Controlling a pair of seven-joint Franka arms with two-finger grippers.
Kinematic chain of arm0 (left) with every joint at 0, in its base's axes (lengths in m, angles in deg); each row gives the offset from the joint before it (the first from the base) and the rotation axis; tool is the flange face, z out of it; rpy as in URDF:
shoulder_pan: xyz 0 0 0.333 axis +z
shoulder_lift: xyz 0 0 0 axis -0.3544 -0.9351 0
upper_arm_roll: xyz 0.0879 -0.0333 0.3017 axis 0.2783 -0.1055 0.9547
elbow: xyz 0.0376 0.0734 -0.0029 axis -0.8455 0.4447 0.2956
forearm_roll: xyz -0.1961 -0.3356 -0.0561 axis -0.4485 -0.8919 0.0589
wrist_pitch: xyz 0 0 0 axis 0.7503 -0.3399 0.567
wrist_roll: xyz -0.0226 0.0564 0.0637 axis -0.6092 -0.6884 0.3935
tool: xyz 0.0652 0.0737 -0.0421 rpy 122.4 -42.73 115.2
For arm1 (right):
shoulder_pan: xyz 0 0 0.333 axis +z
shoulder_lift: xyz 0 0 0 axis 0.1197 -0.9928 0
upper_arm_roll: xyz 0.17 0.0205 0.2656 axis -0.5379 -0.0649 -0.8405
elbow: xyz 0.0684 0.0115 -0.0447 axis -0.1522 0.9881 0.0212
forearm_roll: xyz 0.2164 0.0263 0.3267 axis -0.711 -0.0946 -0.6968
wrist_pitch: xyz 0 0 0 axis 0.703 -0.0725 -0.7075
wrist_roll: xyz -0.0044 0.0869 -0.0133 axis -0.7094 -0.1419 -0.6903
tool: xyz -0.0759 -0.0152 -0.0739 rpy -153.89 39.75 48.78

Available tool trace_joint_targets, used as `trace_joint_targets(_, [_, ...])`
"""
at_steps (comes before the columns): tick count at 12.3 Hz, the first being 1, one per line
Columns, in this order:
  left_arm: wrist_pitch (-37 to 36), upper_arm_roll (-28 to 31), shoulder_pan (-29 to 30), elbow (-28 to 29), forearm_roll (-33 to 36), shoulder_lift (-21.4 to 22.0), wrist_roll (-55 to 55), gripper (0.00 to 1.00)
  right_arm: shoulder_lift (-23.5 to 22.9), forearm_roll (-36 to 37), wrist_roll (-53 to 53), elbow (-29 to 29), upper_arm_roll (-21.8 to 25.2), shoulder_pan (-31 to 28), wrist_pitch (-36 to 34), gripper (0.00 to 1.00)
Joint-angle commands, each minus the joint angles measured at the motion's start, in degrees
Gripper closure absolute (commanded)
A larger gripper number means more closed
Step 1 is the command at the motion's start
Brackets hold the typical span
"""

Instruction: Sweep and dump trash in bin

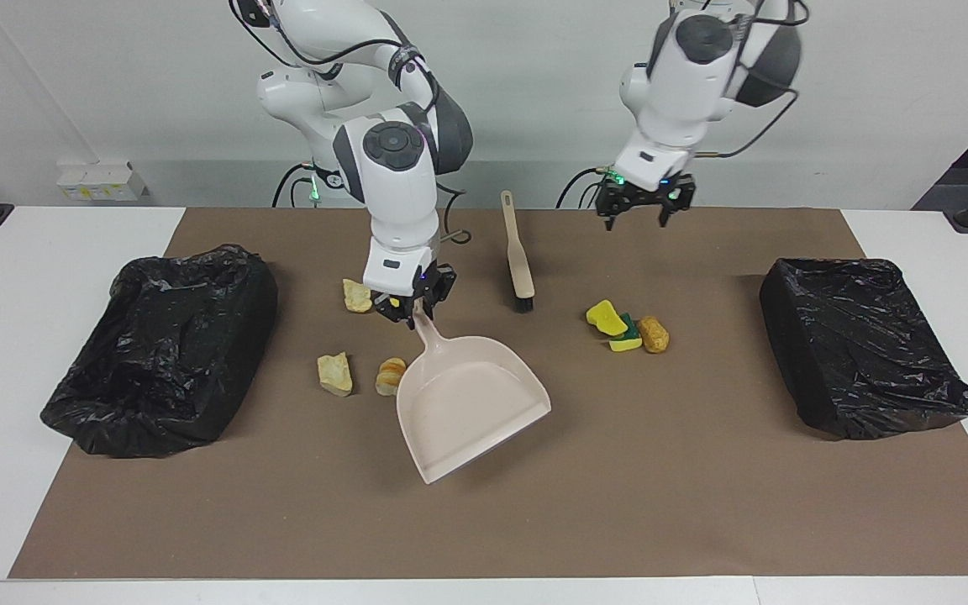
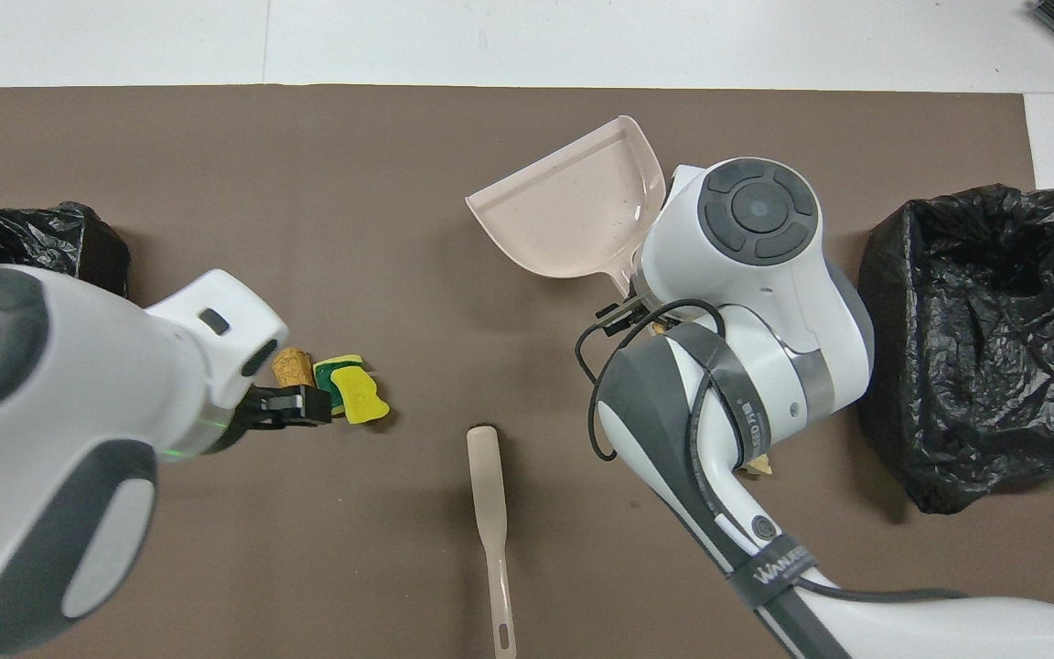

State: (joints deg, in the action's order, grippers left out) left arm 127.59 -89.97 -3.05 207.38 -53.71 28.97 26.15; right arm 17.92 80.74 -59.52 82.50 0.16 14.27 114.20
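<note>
My right gripper (image 1: 411, 318) is shut on the handle of the beige dustpan (image 1: 471, 403) (image 2: 573, 215), whose mouth is turned slantwise. Beside the pan lie an orange-streaked chunk of trash (image 1: 390, 376) and a pale one (image 1: 334, 373), with another chunk (image 1: 357, 296) nearer to the robots. Toward the left arm's end sit a yellow sponge (image 1: 607, 318) (image 2: 358, 395), a green-yellow sponge (image 1: 625, 339) and a brown chunk (image 1: 654, 334) (image 2: 287, 366). My left gripper (image 1: 637, 220) (image 2: 294, 407) hangs open over the mat by that cluster, touching nothing. The brush (image 1: 519, 256) (image 2: 490, 513) lies on the mat between the arms.
A bin lined with a black bag (image 1: 160, 336) (image 2: 984, 339) stands at the right arm's end of the brown mat. A second one (image 1: 862, 344) (image 2: 33, 238) stands at the left arm's end. In the overhead view my right arm hides most of the trash beside the pan.
</note>
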Motion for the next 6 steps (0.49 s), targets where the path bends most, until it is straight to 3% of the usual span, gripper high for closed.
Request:
trace_joint_targets(1, [9.76,1.01,-8.34,9.55,-0.50,1.97,9.72,0.00,1.27,0.03,-8.78,0.89,-0.21,-1.54,-0.72,1.00])
trace_joint_targets(3, [15.22,1.10,-15.01,12.37,-0.50,-2.40,15.53,0.00,1.35,0.20,-19.92,0.80,-0.21,-2.69,-2.47,1.00])
trace_joint_targets(6, [21.56,1.01,-21.34,15.80,-0.50,-4.35,20.37,0.00,1.70,0.20,-28.21,0.89,0.06,-3.91,-3.62,1.00])
